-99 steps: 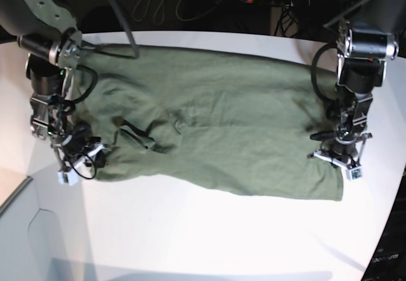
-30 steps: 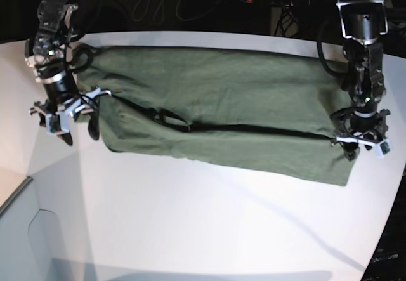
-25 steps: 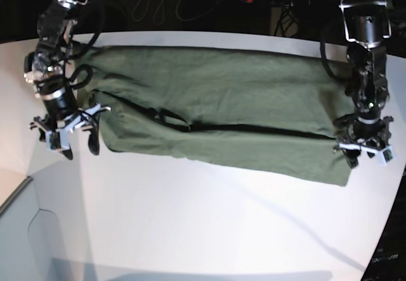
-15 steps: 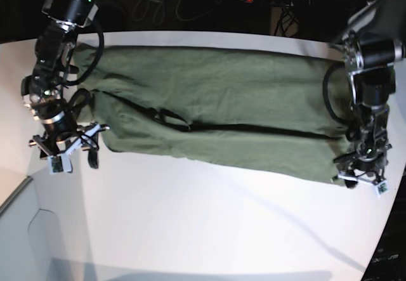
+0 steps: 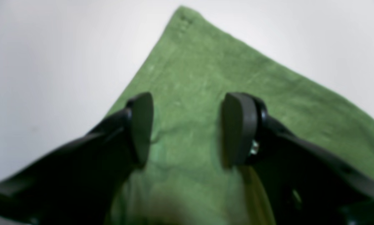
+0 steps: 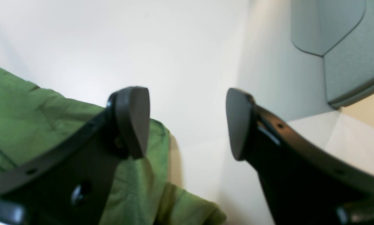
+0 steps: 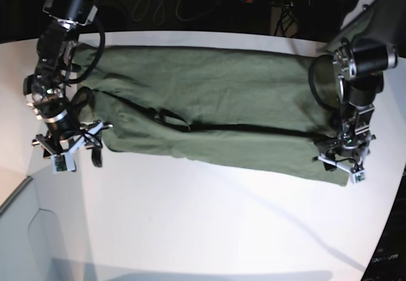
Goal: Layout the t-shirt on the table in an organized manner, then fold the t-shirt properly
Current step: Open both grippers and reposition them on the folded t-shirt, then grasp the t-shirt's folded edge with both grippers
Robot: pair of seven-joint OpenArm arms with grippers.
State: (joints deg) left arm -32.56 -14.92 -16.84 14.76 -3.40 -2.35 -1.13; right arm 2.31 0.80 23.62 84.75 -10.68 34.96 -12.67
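Both arms reach down, left gripper [image 5: 187, 128] & right gripper [image 6: 187, 122] open over t-shirt [image 7: 216, 113] corners.

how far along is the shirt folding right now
Done: the t-shirt lies on the table with one lengthwise fold. In hand: nothing gripped; the open left gripper hovers over a shirt corner, the open right gripper beside the other end. Left: the remaining folds.

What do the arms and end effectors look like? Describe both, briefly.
Both arms are black with silver metal joints and looping black cables. The left end effector and right end effector each carry two curved black fingers with flat dark oval pads, plus small white fittings at the wrist.
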